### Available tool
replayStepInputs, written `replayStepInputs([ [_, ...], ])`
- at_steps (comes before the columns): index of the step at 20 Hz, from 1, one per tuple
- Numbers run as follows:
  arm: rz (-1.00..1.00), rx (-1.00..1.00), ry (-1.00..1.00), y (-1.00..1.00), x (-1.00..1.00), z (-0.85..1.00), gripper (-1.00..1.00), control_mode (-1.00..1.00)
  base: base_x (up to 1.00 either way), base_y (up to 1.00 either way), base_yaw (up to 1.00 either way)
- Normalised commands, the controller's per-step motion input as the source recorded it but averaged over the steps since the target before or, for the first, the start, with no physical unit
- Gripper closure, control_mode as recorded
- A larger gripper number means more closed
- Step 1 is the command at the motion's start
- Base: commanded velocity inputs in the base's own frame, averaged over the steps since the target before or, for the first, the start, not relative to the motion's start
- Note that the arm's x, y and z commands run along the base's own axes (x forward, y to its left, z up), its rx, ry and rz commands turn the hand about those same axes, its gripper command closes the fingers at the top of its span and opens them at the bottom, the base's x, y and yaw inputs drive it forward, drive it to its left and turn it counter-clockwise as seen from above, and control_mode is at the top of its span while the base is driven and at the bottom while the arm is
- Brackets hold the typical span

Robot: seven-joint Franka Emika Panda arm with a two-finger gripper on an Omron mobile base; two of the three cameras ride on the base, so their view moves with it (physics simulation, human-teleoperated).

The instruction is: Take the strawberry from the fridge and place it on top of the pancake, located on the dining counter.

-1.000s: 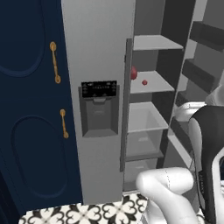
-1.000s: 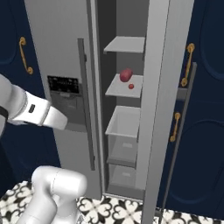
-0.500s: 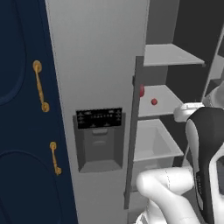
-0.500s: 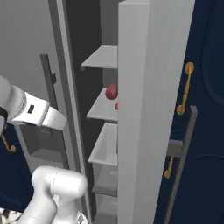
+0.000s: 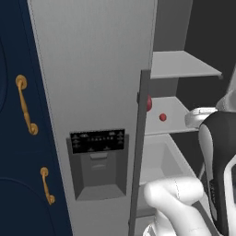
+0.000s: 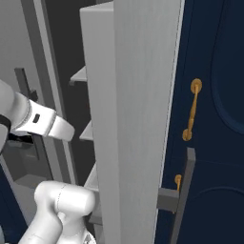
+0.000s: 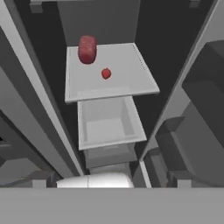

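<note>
I see the strawberry lying on a pale shelf inside the open fridge (just beside a larger dark red fruit); my hand is spread wide, holding nothing.

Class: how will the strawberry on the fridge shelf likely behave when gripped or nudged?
The strawberry is tiny and rounded, so it probably rolls if nudged across the flat shelf. It looks light for its size. It sits apart from the darker fruit, so a grasp seems uncrowded.
</note>
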Motion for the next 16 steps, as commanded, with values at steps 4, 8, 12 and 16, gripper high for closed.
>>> replayStepInputs([
  [4,0.07,0.0,0.0,-0.06,0.89,-0.16,-1.0,-1.0,0.0,0.0,0.0],
  [8,0.06,0.0,0.0,-0.06,0.62,-0.4,-1.0,-1.0,0.0,0.0,0.0],
  [12,0.0,0.0,0.0,-0.18,0.26,-0.45,-1.0,-1.0,0.0,0.0,0.0],
  [16,0.01,0.0,0.0,-0.28,0.54,-0.17,-1.0,-1.0,0.0,0.0,0.0],
])
